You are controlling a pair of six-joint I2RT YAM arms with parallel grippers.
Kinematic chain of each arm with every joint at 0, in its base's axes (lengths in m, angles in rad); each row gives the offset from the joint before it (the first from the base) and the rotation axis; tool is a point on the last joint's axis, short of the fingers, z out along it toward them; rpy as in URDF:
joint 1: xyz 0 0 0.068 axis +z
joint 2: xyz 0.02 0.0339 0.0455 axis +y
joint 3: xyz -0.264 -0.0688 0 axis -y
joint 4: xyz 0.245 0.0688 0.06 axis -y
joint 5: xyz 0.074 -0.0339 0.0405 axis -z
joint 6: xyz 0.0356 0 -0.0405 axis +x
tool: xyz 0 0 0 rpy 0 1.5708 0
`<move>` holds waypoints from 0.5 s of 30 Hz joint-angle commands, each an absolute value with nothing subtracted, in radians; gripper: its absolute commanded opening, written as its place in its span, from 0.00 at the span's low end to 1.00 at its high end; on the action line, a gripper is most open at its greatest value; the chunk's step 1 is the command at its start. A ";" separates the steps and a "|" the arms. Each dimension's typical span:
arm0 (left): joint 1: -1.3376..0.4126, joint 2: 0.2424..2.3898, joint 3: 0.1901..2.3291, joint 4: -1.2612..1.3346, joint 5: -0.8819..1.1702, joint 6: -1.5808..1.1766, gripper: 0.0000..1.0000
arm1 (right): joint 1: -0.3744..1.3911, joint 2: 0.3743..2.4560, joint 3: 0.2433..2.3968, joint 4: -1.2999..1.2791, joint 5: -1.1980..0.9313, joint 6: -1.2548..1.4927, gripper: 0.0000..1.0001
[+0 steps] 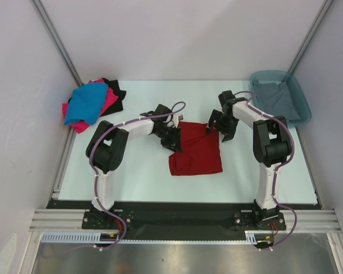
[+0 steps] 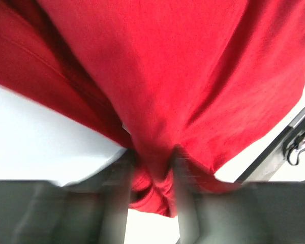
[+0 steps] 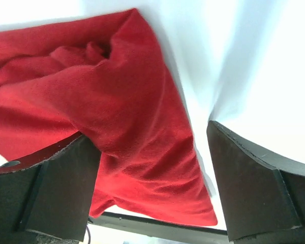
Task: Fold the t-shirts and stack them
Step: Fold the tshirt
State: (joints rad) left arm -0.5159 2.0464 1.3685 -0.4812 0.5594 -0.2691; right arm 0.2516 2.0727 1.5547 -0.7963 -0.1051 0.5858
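A dark red t-shirt (image 1: 195,153) lies partly folded in the middle of the table. My left gripper (image 1: 172,140) is at its left edge. In the left wrist view the blurred fingers (image 2: 185,183) stand close together with a bunch of the red cloth (image 2: 157,183) pinched between them. My right gripper (image 1: 220,127) hovers open at the shirt's far right corner. Its left finger (image 3: 56,188) is over the cloth (image 3: 132,127) and its right finger (image 3: 249,183) over bare table. Blue (image 1: 87,104), hot pink (image 1: 107,101) and black (image 1: 118,94) t-shirts lie heaped at the back left.
A teal plastic tub (image 1: 297,91) stands at the back right with a grey t-shirt (image 1: 277,98) inside it. White walls close in the table on three sides. The arms' bases and a metal rail run along the near edge.
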 commanded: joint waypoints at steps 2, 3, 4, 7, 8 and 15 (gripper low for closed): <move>-0.500 1.964 1.377 -0.531 0.549 -0.218 0.56 | 0.224 1.968 1.534 -0.710 -0.177 0.541 0.86; -0.499 1.954 1.390 -0.526 0.540 -0.216 0.59 | 0.221 1.944 1.532 -0.694 -0.205 0.545 0.86; -0.500 1.942 1.405 -0.528 0.531 -0.215 0.64 | 0.216 1.931 1.523 -0.678 -0.237 0.546 0.86; -0.497 1.942 1.486 -0.541 0.486 -0.204 0.75 | 0.204 1.882 1.516 -0.634 -0.343 0.555 0.86; -0.497 1.945 1.534 -0.546 0.477 -0.203 0.78 | 0.203 1.870 1.517 -0.624 -0.388 0.555 0.86; -0.477 2.026 1.718 -0.502 0.429 -0.236 0.86 | 0.202 1.776 1.516 -0.698 -0.376 0.563 0.86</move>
State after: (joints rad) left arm -0.4942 2.0129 1.6382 -0.5465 0.4637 -0.2352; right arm 0.1989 1.8446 1.5127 -0.6716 -0.3573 0.5674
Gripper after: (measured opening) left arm 0.855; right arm 0.861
